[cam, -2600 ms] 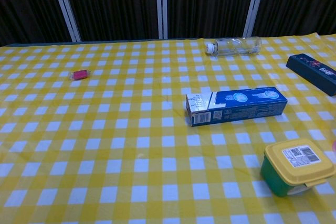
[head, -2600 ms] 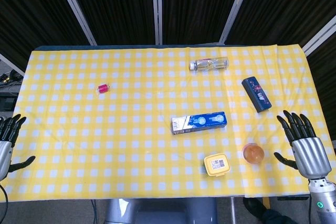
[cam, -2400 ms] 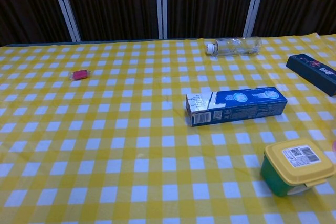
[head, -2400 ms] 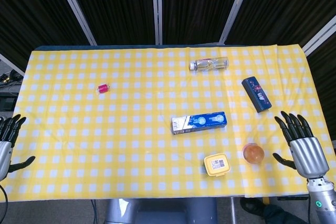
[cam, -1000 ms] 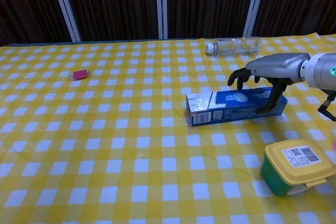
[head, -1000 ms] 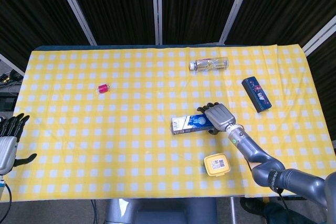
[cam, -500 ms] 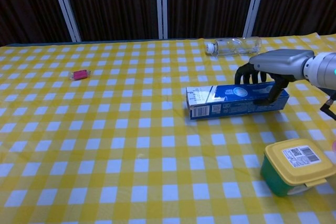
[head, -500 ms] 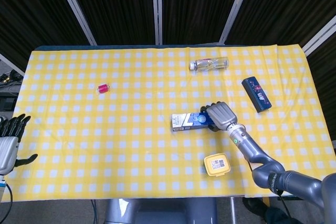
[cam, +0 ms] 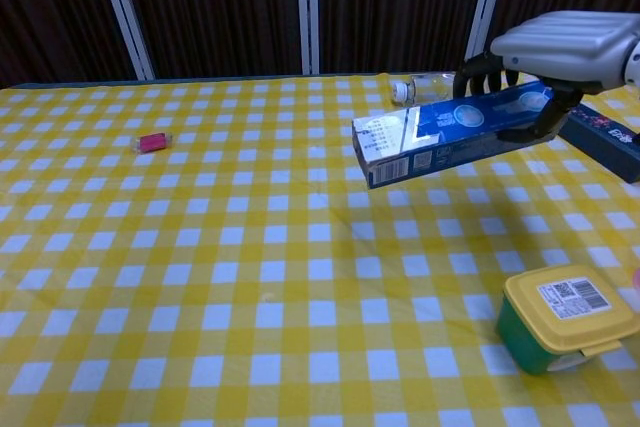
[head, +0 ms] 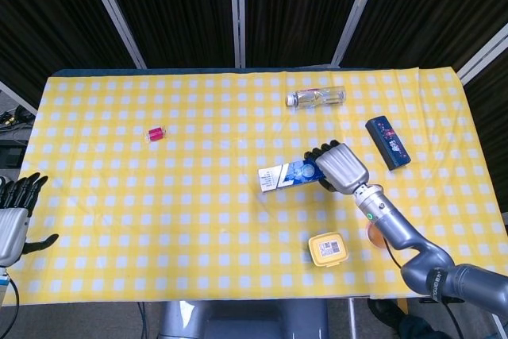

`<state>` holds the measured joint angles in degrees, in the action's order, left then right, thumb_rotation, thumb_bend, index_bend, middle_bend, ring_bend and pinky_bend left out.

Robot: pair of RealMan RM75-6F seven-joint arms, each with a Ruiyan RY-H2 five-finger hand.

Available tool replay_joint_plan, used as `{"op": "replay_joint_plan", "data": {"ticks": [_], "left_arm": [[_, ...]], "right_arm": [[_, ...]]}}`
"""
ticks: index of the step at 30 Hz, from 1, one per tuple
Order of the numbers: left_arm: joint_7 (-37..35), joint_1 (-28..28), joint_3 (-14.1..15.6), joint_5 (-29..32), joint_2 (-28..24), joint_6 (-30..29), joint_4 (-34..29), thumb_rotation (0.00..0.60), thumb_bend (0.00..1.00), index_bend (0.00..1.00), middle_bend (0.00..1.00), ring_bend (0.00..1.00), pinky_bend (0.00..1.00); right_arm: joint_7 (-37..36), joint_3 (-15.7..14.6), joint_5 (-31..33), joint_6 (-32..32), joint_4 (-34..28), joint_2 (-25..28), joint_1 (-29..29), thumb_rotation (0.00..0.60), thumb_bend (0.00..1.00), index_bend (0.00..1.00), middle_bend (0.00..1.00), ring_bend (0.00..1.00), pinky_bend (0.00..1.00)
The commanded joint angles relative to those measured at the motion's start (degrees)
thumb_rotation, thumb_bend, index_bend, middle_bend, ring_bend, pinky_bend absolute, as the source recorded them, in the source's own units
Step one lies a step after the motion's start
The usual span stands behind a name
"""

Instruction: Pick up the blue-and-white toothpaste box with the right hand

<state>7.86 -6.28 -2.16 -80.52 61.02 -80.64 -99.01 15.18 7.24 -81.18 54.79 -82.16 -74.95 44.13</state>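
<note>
The blue-and-white toothpaste box [head: 286, 174] [cam: 430, 142] hangs above the yellow checked tablecloth [head: 198, 196], its white end pointing left and slightly down. My right hand [head: 341, 166] [cam: 560, 47] grips the box's right end from above, fingers wrapped over the far side and thumb on the near side. My left hand [head: 14, 216] stays at the table's left front edge, fingers spread and holding nothing; the chest view does not show it.
A clear bottle [head: 316, 98] [cam: 425, 89] lies at the back. A dark blue box [head: 387, 142] [cam: 600, 139] lies to the right. A yellow-lidded green container [head: 329, 248] [cam: 568, 317] stands at the front right, an orange ball [head: 373, 234] beside it. A small red item [head: 155, 133] [cam: 153, 141] lies at left.
My right hand came in from the right front edge, closed on the toothpaste box's right end and raised it off the cloth. The left hand stayed put.
</note>
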Motion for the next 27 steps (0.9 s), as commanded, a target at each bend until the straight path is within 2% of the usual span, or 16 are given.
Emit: {"op": "replay_joint_plan", "data": {"ticks": [1, 7, 8, 14, 18, 27], "left_arm": [[-0.3, 0.3, 0.2, -0.7, -0.3, -0.6, -0.4, 0.600, 0.00, 0.00, 0.00, 0.00, 0.00], [-1.6, 0.8, 0.6, -2.3, -1.1, -1.8, -0.9, 0.600, 0.00, 0.00, 0.00, 0.00, 0.00], [-1.8, 0.9, 0.7, -2.4, -1.1, -1.9, -0.9, 0.600, 0.00, 0.00, 0.00, 0.00, 0.00], [-2.7, 1.1, 0.8, -2.9, -1.6, -2.2, -1.1, 0.600, 0.00, 0.00, 0.00, 0.00, 0.00], [-3.0, 1.1, 0.8, -3.1, -1.8, -2.2, -1.1, 0.600, 0.00, 0.00, 0.00, 0.00, 0.00], [-2.7, 1.0, 0.7, -3.0, -1.7, -2.0, -1.0, 0.600, 0.00, 0.00, 0.00, 0.00, 0.00]], "right_arm": [[15.5, 0.7, -4.3, 5.7, -5.0, 4.9, -0.2, 0.600, 0.28, 0.38, 0.45, 0.38, 0.38], [34.8, 1.6, -6.8, 10.3, -9.9, 8.0, -0.9, 0.600, 0.28, 0.39, 0.45, 0.38, 0.38], [36.3, 1.7, -7.1, 10.7, -10.2, 8.1, -0.9, 0.600, 0.28, 0.40, 0.45, 0.38, 0.38], [50.6, 1.8, -14.2, 14.0, -9.4, 9.2, -0.5, 0.600, 0.28, 0.42, 0.45, 0.38, 0.38], [54.7, 1.7, -16.5, 13.7, -9.0, 10.2, -0.2, 0.600, 0.28, 0.42, 0.45, 0.39, 0.38], [58.6, 2.0, -22.0, 14.1, -7.4, 12.0, 0.5, 0.600, 0.28, 0.42, 0.45, 0.39, 0.33]]}}
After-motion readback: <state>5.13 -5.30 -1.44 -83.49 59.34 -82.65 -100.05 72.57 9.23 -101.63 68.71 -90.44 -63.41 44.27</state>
